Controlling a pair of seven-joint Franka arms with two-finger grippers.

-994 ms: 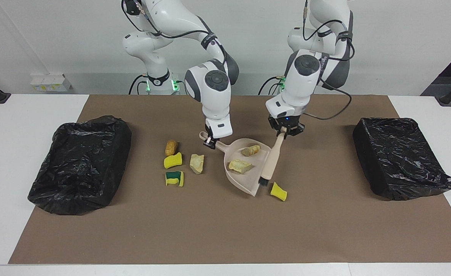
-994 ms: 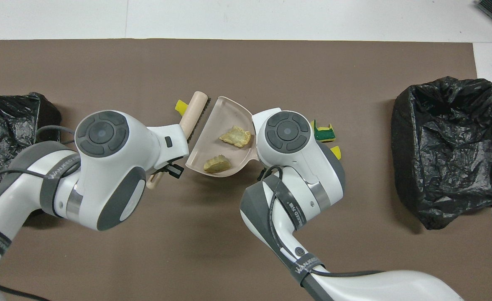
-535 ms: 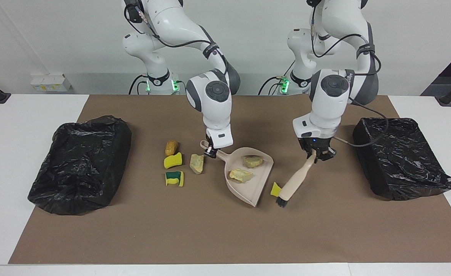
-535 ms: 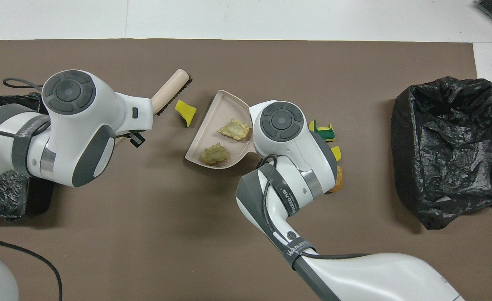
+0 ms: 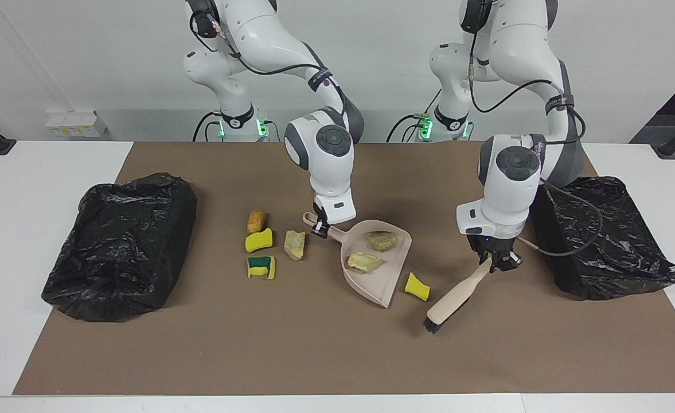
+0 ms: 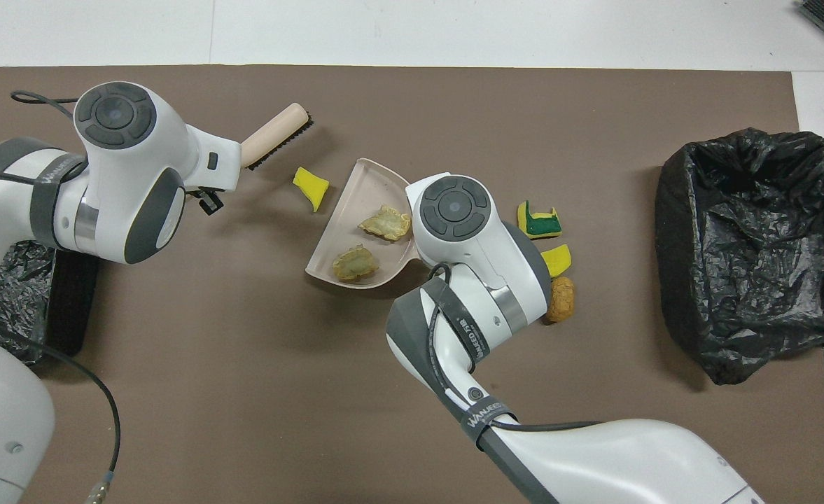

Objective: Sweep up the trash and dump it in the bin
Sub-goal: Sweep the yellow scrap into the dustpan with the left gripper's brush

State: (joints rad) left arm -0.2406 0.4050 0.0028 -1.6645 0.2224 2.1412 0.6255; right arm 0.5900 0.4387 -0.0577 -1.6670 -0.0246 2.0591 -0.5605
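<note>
Swung away from the dustpan (image 5: 380, 269) since a second ago, the hand brush (image 5: 456, 297) now hangs over the mat toward the left arm's end, its handle pinched in the left gripper (image 5: 496, 263). Nearest the robots, the right gripper (image 5: 318, 228) clamps the dustpan handle. Two pale lumps (image 5: 371, 249) lie in the pan. A brown lump (image 5: 256, 220), two sponge pieces (image 5: 260, 252) and a rock-like lump (image 5: 294, 244) sit beside it toward the right arm's end. Farthest out, a yellow sponge piece (image 5: 417, 286) lies near the pan's lip, apparently apart from the bristles.
</note>
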